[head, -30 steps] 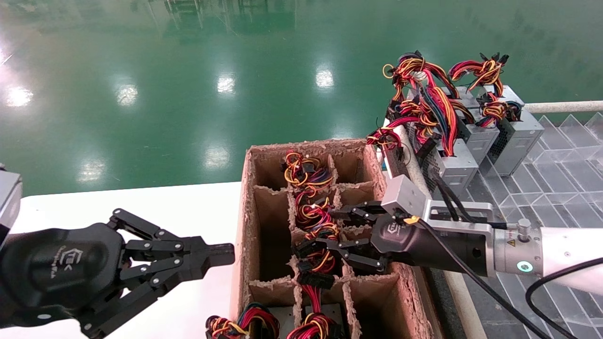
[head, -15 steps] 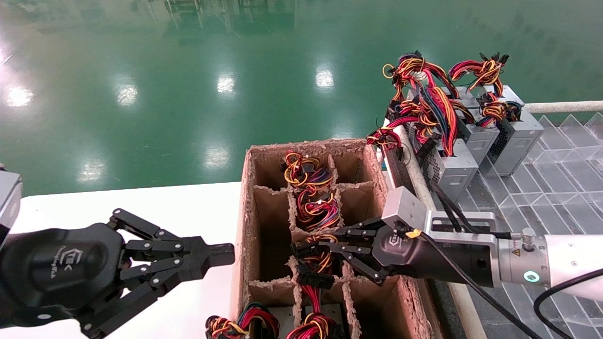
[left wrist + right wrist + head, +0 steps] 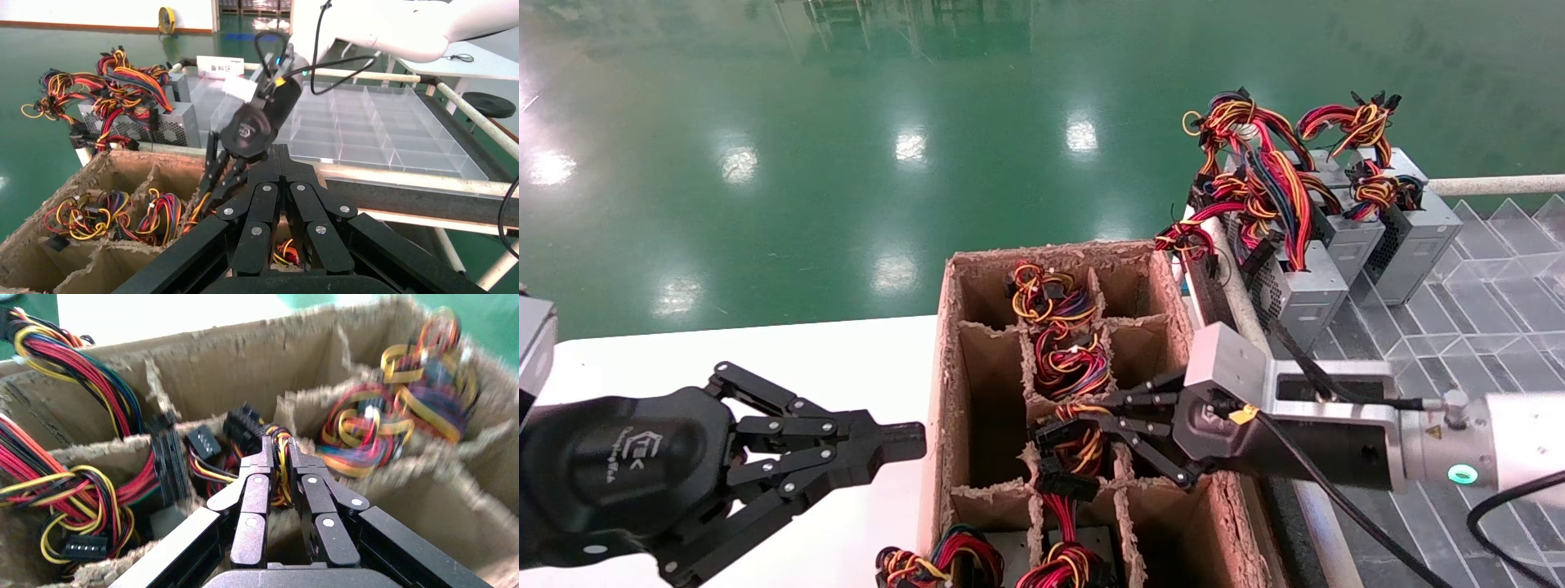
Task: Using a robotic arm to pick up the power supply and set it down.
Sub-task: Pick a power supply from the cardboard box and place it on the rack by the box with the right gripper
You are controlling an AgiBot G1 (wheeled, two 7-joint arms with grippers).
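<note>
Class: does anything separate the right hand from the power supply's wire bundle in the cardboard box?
Nothing visible does. The right hand is closed on the red, orange and yellow wire bundle in the middle column of the cardboard box. The left hand waits over the white table.

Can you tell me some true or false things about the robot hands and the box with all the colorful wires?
1. The right tool is pinching a wire bundle in the cardboard box. True.
2. The left tool is reaching into the box. False: it is over the white table, beside the box.
3. Grey power supplies stand on the clear tray beyond the right arm. True.
4. The floor is red. False: it is shiny green.
</note>
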